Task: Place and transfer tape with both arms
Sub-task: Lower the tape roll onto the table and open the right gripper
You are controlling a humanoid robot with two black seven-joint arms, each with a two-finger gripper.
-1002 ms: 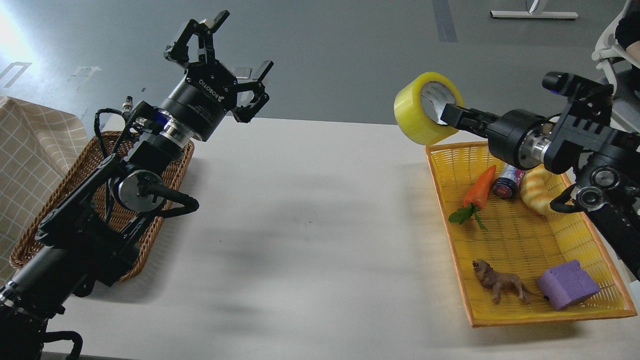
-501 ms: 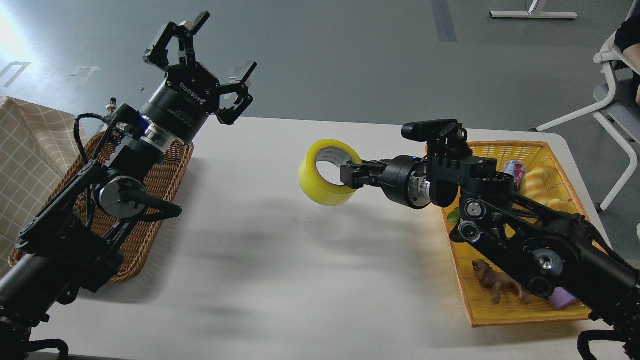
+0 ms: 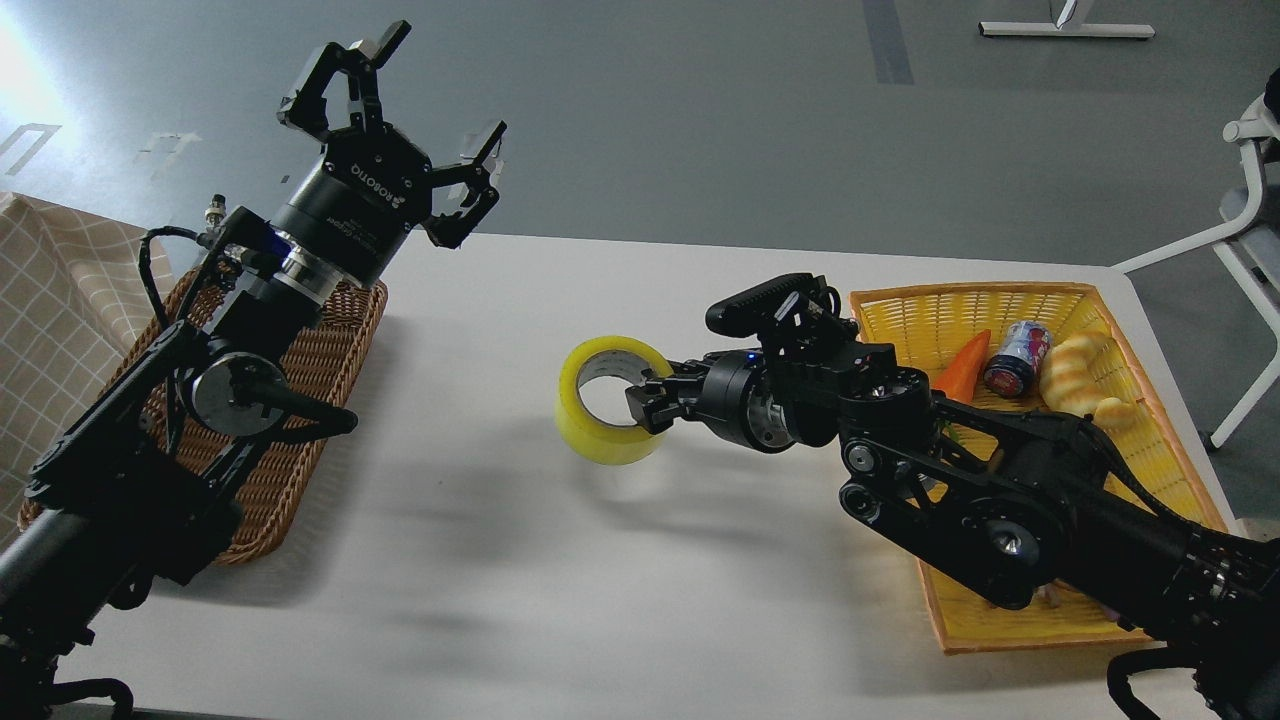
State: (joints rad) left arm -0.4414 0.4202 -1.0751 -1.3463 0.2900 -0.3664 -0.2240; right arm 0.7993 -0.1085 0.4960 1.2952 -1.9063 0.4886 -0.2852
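Observation:
The tape (image 3: 600, 432), a wide yellow roll with a pale inner core, hangs just above the middle of the white table (image 3: 640, 600). My right gripper (image 3: 648, 402) is shut on the roll's right wall, with one finger inside the core. My right arm reaches in low from the right. My left gripper (image 3: 400, 110) is open and empty. It is raised high at the table's far left edge, above the brown wicker basket (image 3: 300, 420), well apart from the tape.
A yellow basket (image 3: 1160, 450) at the right holds a toy carrot (image 3: 962, 365), a small can (image 3: 1015, 357), a bread-shaped toy (image 3: 1075, 380) and more, partly hidden by my right arm. A checked cloth (image 3: 50, 320) lies at far left. A chair (image 3: 1250, 230) stands at far right.
My right arm has carried the tape left and down, from above the yellow basket's far corner to the table's middle. My left gripper shifted slightly left, staying open.

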